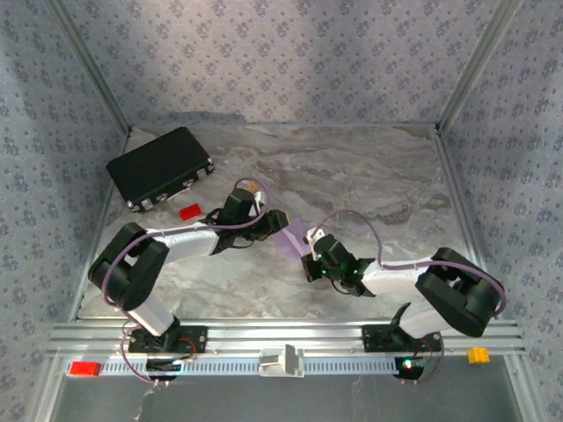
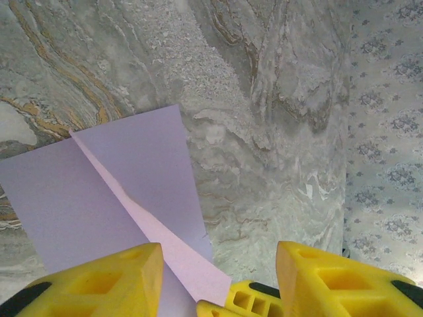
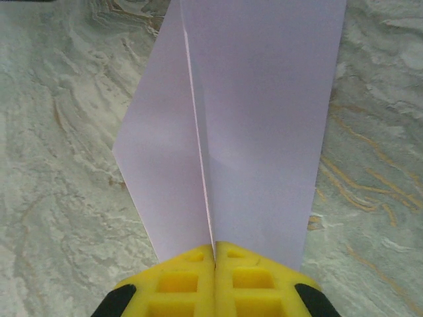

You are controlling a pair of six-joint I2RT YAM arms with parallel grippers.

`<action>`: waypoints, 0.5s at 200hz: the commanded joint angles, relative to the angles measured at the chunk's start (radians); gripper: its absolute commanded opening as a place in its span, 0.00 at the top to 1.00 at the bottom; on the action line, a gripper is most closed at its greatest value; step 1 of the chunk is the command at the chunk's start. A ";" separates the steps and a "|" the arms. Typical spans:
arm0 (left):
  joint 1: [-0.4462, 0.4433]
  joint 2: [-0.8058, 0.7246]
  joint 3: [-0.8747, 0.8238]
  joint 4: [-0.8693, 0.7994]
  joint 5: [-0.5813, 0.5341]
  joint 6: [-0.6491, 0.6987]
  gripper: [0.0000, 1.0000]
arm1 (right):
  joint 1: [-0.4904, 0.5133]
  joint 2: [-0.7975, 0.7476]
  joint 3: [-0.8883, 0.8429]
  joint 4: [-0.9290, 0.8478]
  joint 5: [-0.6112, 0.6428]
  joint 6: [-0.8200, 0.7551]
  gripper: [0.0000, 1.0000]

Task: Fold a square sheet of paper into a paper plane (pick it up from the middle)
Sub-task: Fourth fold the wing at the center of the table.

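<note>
One lilac paper sheet [image 1: 290, 236] is seen mid bench [image 1: 369, 176], folded with a raised crease and mostly hidden between both pincers in top view. The right pincer [image 3: 215, 254] is clamped on the crease, the sheet's near edge covered. The left pincer [image 2: 218, 264] is spread apart over the sheet, gripping nothing. One black case [image 1: 158, 167] is at the sheet's 10 o'clock, one red block [image 1: 189, 211] at 9.

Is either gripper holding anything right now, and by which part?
The right gripper pinches the folded lilac paper at the near end of its centre crease. The left gripper is open and holds nothing.
</note>
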State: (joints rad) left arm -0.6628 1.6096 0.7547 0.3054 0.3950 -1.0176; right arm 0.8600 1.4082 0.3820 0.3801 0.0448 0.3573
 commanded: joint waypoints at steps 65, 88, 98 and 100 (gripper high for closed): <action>0.004 -0.005 0.014 -0.026 0.005 0.022 0.44 | -0.067 0.007 -0.006 0.040 -0.176 0.066 0.96; 0.004 0.018 0.023 -0.027 0.013 0.000 0.40 | -0.044 0.003 0.009 0.012 -0.136 0.025 0.92; 0.004 0.027 0.027 -0.031 0.014 -0.007 0.38 | -0.031 -0.001 0.019 -0.009 -0.110 0.011 0.91; 0.004 0.028 0.027 -0.034 0.011 -0.008 0.38 | -0.029 -0.001 0.020 -0.012 -0.105 0.009 0.90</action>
State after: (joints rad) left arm -0.6628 1.6142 0.7547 0.2874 0.3962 -1.0153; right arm 0.8059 1.4082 0.3801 0.4091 -0.1020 0.4026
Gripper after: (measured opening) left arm 0.602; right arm 0.086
